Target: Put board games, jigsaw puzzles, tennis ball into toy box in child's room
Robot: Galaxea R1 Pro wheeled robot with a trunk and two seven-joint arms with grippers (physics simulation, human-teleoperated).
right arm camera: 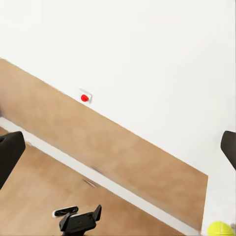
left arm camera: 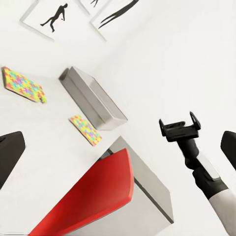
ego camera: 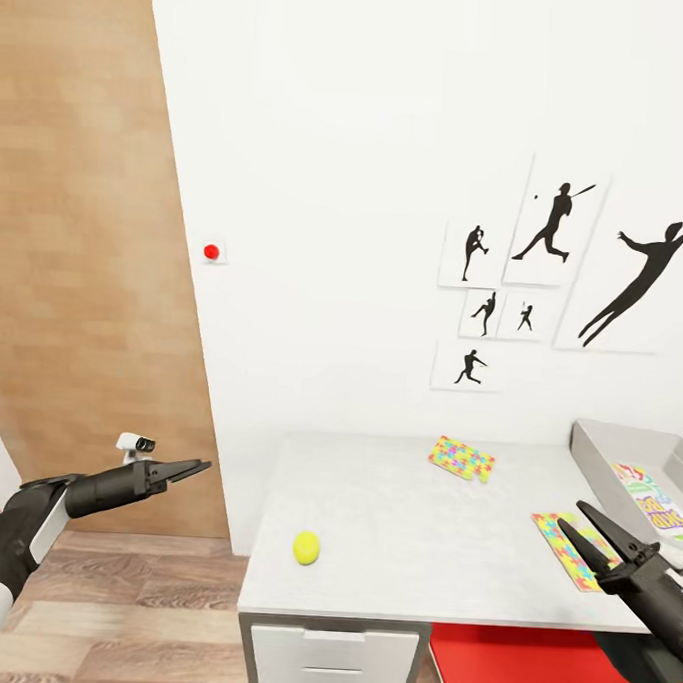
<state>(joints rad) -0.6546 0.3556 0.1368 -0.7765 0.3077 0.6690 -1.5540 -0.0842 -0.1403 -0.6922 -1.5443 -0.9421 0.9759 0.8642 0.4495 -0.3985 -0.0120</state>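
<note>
Both grippers, left (ego camera: 197,467) and right (ego camera: 586,522), gape empty; box lettering (ego camera: 663,511) unreadable.

The table (ego camera: 411,545) top lay mostly bare in the head view. Its middle stood open, with the ball (ego camera: 307,547) alone toward 7 o'clock, one puzzle (ego camera: 462,458) at 12 near the wall (ego camera: 370,183), and the other puzzle (ego camera: 569,550) at 3, just beside the toy box (ego camera: 616,451). The box's sloping wall closed off the table's right end. Left of the table, open air hung over the floor (ego camera: 138,591), bounded by the wood panel (ego camera: 86,248).
</note>
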